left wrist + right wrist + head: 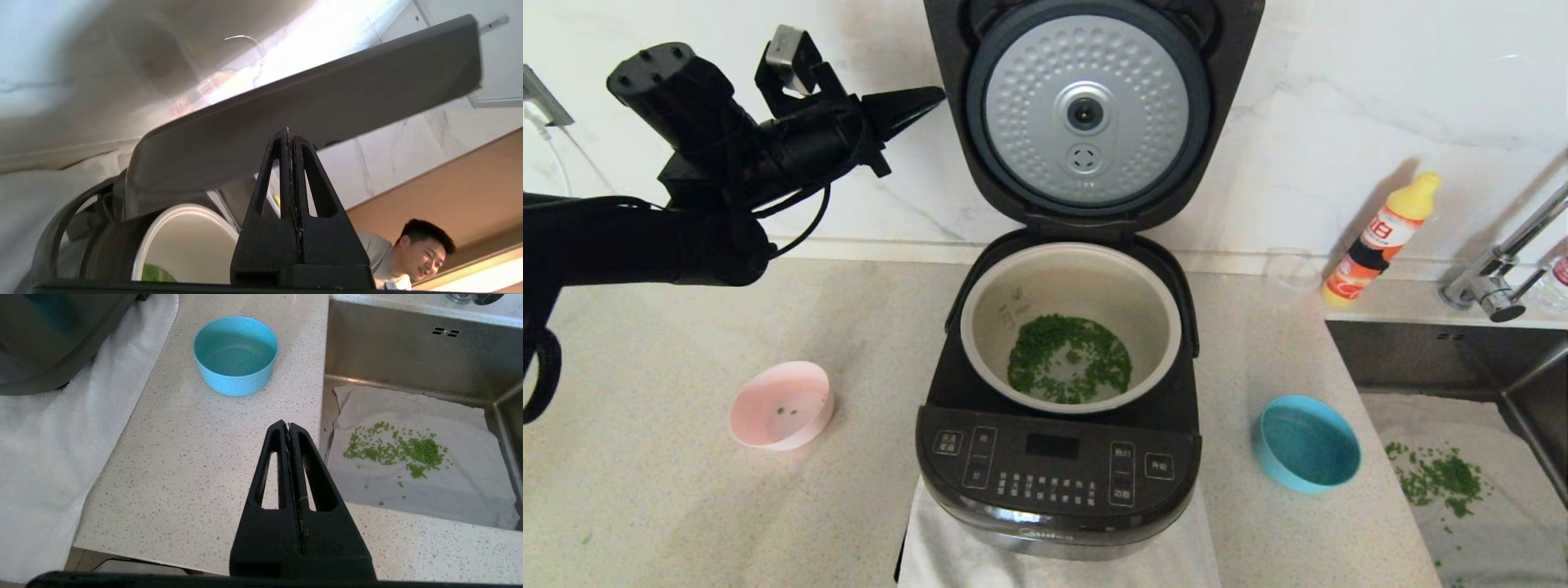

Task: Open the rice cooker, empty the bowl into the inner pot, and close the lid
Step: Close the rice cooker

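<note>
The black rice cooker (1058,478) stands mid-counter with its lid (1086,114) raised upright, its dimpled silver underside facing me. The pale inner pot (1072,269) holds green bits (1068,358) on its bottom. A pink bowl (781,406) with a few green specks sits to the cooker's left; a blue bowl (1307,443) sits empty to its right, also in the right wrist view (235,355). My left gripper (935,96) is shut and empty, raised high, its tip just left of the lid's edge (310,106). My right gripper (289,425) is shut and empty above the counter near the sink.
A white towel (947,555) lies under the cooker. The sink (1462,384) at right holds a cloth with scattered green bits (392,451). A yellow bottle (1380,238), a clear cup (1293,269) and a tap (1499,278) stand at the back right. A person (421,255) shows beyond.
</note>
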`<state>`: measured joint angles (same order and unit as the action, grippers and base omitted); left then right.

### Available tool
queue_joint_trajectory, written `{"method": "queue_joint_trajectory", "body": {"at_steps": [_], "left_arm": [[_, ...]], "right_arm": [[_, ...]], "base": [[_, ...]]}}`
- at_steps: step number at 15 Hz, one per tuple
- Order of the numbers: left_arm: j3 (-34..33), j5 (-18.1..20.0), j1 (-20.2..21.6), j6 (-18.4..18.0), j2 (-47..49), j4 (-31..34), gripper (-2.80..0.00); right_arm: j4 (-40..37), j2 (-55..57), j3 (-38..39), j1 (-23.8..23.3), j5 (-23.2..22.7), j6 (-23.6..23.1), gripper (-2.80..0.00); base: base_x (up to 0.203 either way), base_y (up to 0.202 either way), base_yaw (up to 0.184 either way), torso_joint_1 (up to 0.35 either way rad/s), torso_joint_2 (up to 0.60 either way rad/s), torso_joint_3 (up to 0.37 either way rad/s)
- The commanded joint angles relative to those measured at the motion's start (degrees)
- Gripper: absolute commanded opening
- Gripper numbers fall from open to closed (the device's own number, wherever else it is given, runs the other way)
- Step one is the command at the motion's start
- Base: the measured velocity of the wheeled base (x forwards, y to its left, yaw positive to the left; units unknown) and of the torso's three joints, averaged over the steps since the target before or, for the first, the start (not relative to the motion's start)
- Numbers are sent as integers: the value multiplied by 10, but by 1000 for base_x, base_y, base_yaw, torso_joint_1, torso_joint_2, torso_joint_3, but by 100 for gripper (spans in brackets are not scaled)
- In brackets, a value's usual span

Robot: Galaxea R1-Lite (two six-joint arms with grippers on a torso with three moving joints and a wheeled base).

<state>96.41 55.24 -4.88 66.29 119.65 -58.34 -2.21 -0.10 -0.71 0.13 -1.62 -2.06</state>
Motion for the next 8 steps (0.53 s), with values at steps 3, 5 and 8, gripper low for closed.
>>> {"method": "queue_joint_trajectory", "body": {"at_steps": [3,5,8], "left_arm": [[29,11,-7,3,29,-4,-280],[41,13,-7,3,34,-3,-280],[61,13,-7,3,42,-4,-280]], "right_arm": [[0,0,0,0,0,0,-280],[0,0,0,0,0,0,-280],[0,0,0,0,0,0,-280]], "base": [[0,0,0,0,0,0],[0,0,0,0,0,0],[0,0,0,0,0,0]]}}
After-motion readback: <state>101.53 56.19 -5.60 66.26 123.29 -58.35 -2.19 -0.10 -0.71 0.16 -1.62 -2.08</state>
